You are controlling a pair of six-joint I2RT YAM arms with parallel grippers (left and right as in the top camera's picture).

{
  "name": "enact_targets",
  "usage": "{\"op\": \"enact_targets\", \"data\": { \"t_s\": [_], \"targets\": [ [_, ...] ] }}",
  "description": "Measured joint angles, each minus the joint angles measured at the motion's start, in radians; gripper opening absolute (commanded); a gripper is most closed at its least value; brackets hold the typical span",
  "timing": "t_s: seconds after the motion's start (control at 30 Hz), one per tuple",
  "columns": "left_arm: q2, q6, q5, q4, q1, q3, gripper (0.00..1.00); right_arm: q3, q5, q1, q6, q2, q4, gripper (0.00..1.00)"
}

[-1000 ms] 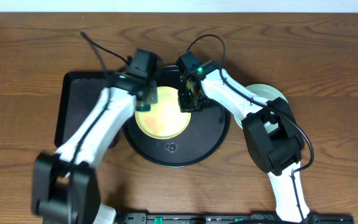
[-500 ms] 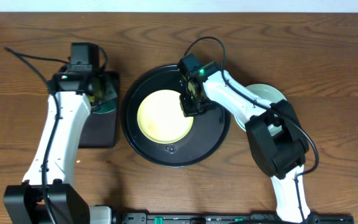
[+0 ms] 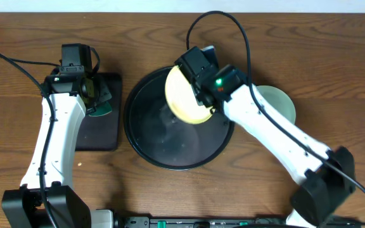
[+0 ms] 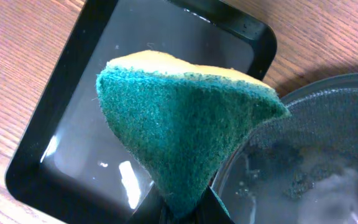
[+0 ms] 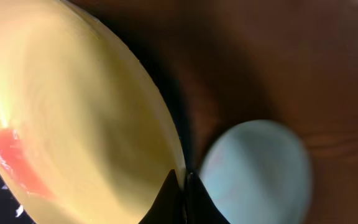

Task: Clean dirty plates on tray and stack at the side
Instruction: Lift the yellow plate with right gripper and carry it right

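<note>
Our right hand [image 5: 182, 182] pinches the pale yellow plate [image 3: 181, 95] by its rim, tilted above the round tray [image 3: 151, 149]; the turquoise plate [image 3: 279, 101] on the desk [image 3: 334, 69] lies just to its right, while our left hand [image 4: 185, 211] grips the sponge [image 4: 185, 124], well apart.

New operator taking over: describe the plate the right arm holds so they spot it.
Find the large round black tray mid-table. Over its far right rim the right gripper holds the pale yellow plate. Its yellow colour, tilt and red smear set it apart from the turquoise plate lying flat beside the tray.
</note>
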Motion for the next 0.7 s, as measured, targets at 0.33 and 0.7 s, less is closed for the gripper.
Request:
{"op": "enact_targets", "data": {
  "t_s": [0.33, 0.7],
  "targets": [
    [0.0, 0.0, 0.004, 0.0, 0.0, 0.0, 0.08, 0.0, 0.388, 0.145, -0.029, -0.037, -0.005, 0.01],
    [0.0, 0.0, 0.005, 0.0, 0.0, 0.0, 0.08, 0.0, 0.64, 0.255, -0.109, -0.038, 0.002, 0.01]
  ]
}}
